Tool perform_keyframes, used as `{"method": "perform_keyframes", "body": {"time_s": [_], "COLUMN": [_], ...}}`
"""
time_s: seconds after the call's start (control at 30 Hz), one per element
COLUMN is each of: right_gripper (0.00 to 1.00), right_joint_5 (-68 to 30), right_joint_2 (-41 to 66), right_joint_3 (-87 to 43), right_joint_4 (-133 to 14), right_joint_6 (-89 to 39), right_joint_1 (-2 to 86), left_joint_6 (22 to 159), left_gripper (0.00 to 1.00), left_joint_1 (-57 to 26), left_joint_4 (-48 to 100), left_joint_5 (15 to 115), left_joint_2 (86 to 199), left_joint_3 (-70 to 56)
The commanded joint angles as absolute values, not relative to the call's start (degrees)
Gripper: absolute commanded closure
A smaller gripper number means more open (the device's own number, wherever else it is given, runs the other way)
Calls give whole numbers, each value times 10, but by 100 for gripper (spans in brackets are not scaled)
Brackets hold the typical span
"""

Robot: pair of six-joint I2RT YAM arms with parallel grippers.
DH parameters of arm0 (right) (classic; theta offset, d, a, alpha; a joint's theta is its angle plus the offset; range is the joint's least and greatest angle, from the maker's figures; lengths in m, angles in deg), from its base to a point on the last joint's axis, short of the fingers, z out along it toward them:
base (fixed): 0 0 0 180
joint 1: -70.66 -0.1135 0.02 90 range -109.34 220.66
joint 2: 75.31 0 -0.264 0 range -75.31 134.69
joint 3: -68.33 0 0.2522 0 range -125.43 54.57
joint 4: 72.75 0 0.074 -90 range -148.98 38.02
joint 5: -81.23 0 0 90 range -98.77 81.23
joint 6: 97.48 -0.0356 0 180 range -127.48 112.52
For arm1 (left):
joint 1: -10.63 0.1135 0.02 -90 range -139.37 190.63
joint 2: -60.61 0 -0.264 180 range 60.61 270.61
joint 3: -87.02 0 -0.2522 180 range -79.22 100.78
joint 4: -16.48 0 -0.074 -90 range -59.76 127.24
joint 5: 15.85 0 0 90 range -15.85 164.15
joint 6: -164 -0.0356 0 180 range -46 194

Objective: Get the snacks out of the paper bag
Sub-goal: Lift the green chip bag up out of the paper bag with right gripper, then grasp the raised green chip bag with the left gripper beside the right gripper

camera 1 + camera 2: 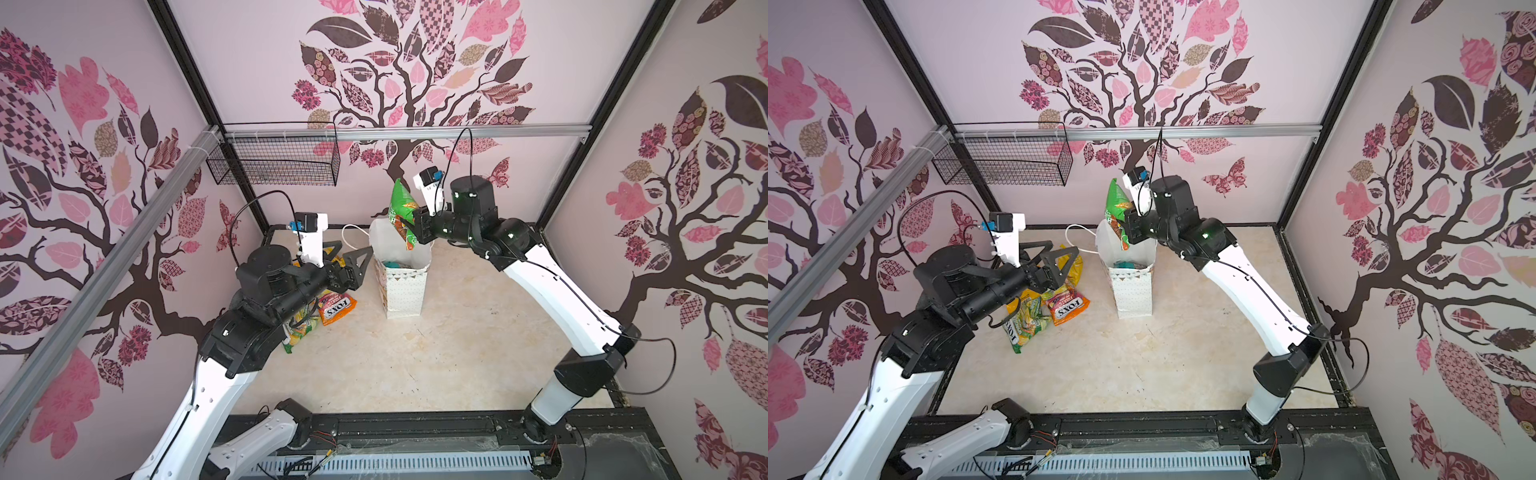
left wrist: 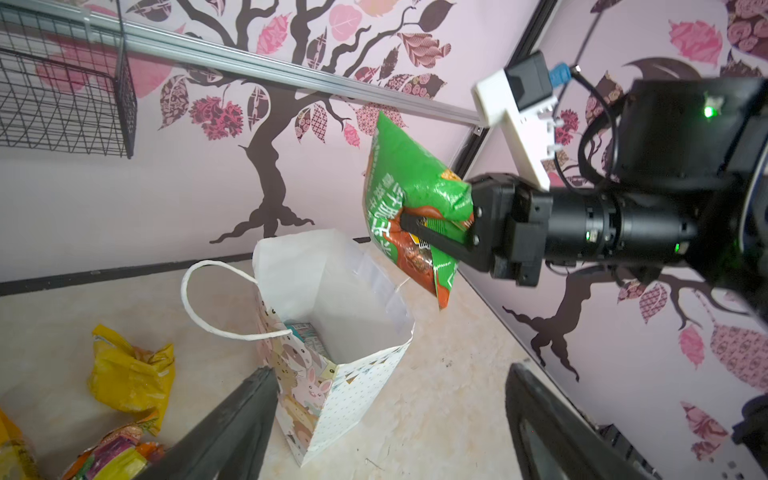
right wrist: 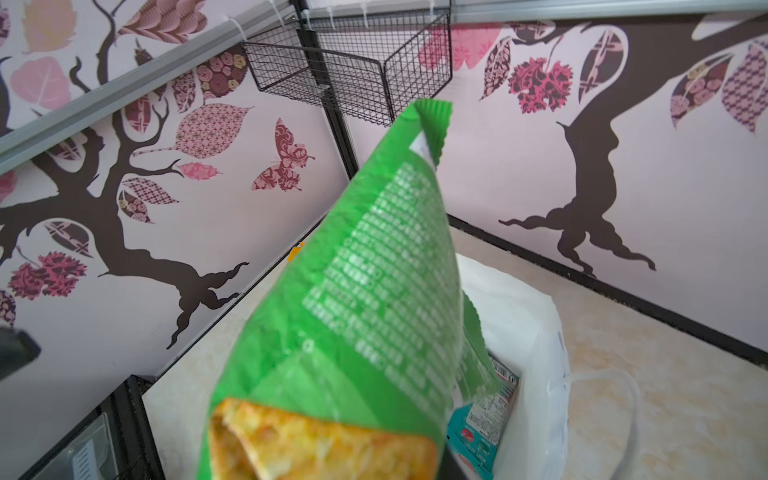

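Note:
The white paper bag stands upright and open at the middle back of the table. Just above its mouth my right gripper is shut on a green snack packet, which hides the jaws in the right wrist view. A teal packet lies inside the bag. My left gripper hangs open left of the bag, holding nothing. Orange, yellow-green and yellow packets lie on the table beneath it.
A black wire basket hangs on the back wall's left side under an aluminium rail. Patterned walls close in the table on three sides. One white cord handle of the bag droops toward the left.

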State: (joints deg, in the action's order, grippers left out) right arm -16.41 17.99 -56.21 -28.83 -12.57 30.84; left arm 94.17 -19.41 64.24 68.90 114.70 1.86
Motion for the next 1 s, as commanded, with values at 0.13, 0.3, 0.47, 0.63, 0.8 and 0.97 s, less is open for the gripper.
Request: {"method": "perform_keyframes", "body": {"time_s": [0.13,0.3,0.47,0.63,0.8,0.97], "right_gripper": [99,97,94,95,96,96], "right_joint_5": [-63,-48,-50,6,71,54], "right_joint_2": [77,56,39,48,61,56], "right_joint_3": [-429,-391,-351,-337,-318,-297], "right_joint_4": [-461,-480,-487,-474,-488,-509], "right_joint_6": [64,109,162,251,331,333], "right_joint_1": [234,225,222,194,155,134], "left_joint_6": [1076,1100,1121,1137,1152,1165], "left_gripper": [14,14,19,23,25,30], "left_joint_1": [-196,-195,-192,-189,-187,-184], "left_joint_4": [684,763,796,798,783,772], "left_joint_5": [703,707,709,684,672,677], "left_joint_2": [1189,1251,1283,1299,1300,1298], "left_joint_3": [100,188,226,229,216,181]}}
